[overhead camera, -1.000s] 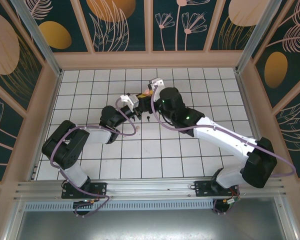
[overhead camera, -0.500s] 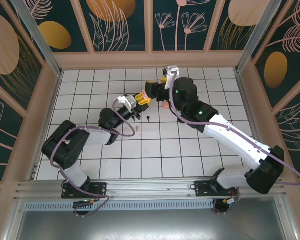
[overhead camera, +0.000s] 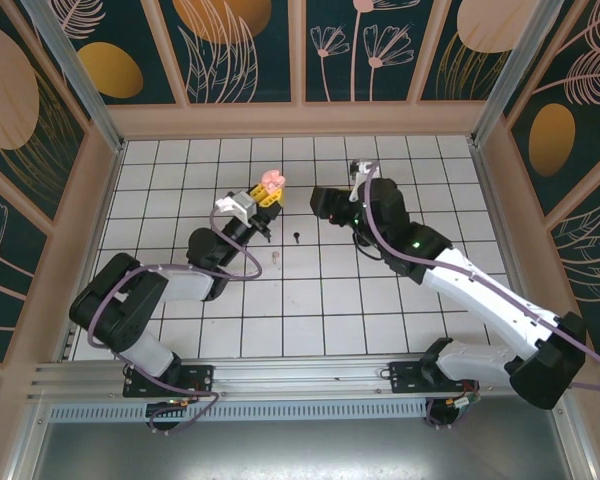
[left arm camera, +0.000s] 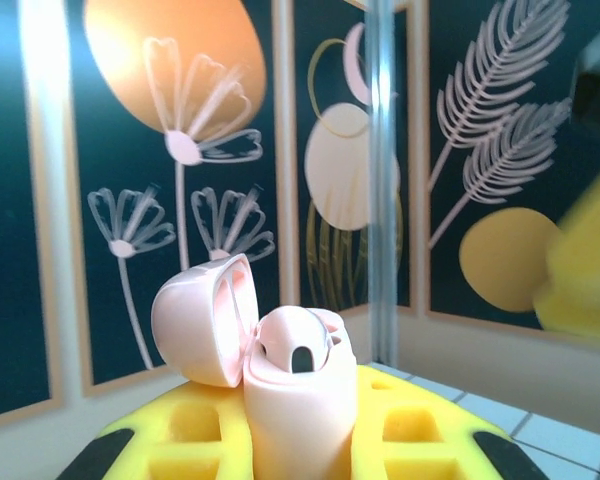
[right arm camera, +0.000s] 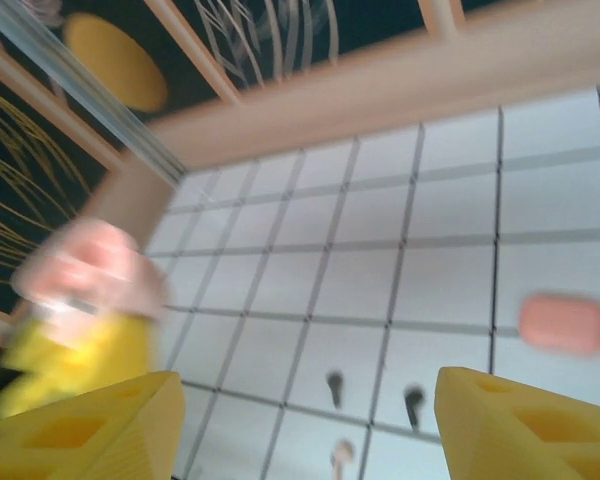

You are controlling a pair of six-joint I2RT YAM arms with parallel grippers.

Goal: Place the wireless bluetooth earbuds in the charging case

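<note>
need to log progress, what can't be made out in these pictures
- Left wrist: the pink case wells, hidden by its own rim; whether any buds sit inside cannot be told.
- Right wrist: the pink case, smeared by blur; the coral case, lid seam blurred.
- Top: the black bud, too small for detail.

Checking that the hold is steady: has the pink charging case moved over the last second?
Yes. The pink charging case, clamped in the left gripper, has shifted left, away from the black earbud, which stayed put.
</note>
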